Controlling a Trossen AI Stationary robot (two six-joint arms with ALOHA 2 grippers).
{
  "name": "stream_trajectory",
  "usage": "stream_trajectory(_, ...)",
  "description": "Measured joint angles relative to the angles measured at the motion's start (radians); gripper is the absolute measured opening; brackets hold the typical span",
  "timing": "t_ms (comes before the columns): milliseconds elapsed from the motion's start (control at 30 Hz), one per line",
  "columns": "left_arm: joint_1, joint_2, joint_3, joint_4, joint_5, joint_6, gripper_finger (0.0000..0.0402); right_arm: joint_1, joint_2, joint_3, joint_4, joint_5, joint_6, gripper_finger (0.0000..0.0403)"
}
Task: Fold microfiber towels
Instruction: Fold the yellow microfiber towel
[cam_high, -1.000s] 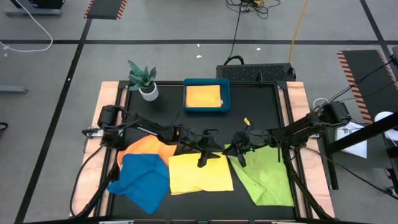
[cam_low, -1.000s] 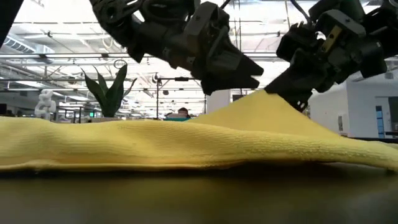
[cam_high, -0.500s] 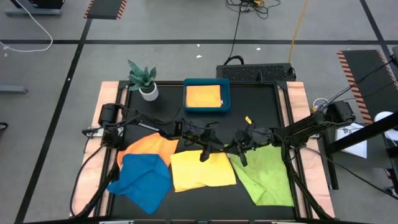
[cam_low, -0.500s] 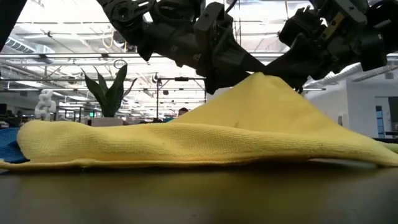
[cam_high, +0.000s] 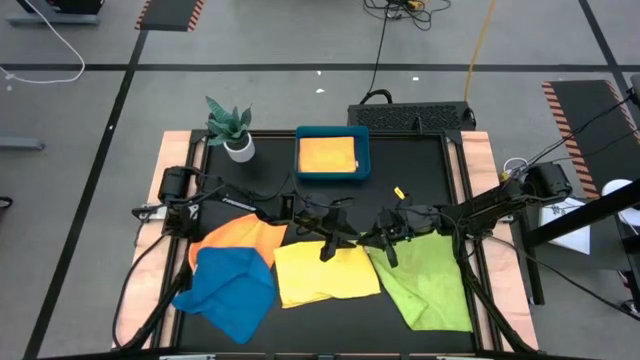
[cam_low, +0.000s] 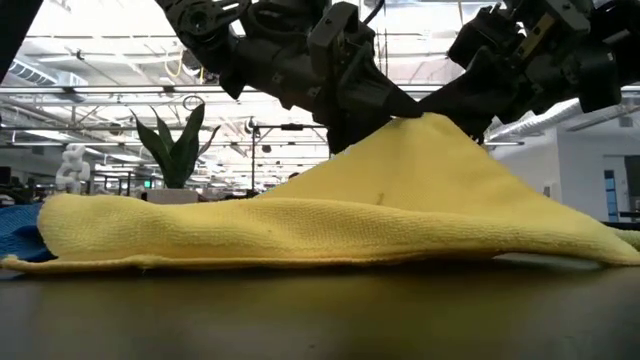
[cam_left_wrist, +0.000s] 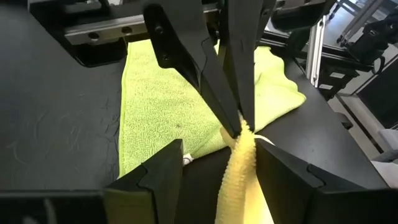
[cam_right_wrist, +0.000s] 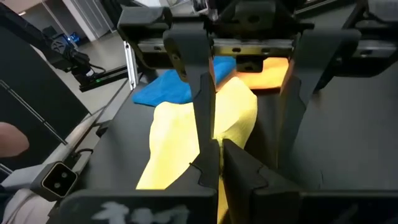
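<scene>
Grippers are seen meeting above a yellow towel (cam_high: 325, 277) at mid-table: the right gripper (cam_high: 383, 243) is pressed together on a raised peak of the cloth, while the left gripper (cam_high: 328, 250) stands spread around that same peak, not yet closed. An orange towel (cam_high: 243, 234) and a blue towel (cam_high: 228, 286) are laid to its left, a green towel (cam_high: 425, 280) to its right. For a neat fold, the left fingers (cam_left_wrist: 163, 177) should probably be closed on the edge before the right pinch is released, and the cloth kept taut

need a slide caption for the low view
Right gripper pinches the yellow towel into a peak while the open left gripper waits beside it.
</scene>
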Motion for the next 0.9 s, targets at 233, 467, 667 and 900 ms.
stream_trajectory(233,0.000,0.000,0.003,0.000,0.011,0.011,0.0188,-0.017,0.000,0.073,-0.080,-0.004,-0.011,0.0000)
stream_trajectory(467,0.000,0.000,0.004,-0.029,0.040,0.047,0.0126,-0.018,0.000,0.119,-0.176,-0.004,-0.029,0.0000)
stream_trajectory(667,0.000,0.000,0.004,-0.030,0.041,0.133,0.0032,-0.018,0.000,0.119,-0.184,-0.004,-0.015,0.0009)
stream_trajectory(900,0.003,-0.026,0.004,-0.089,0.039,0.212,0.0006,-0.016,-0.002,0.120,-0.263,-0.004,0.005,0.0080)
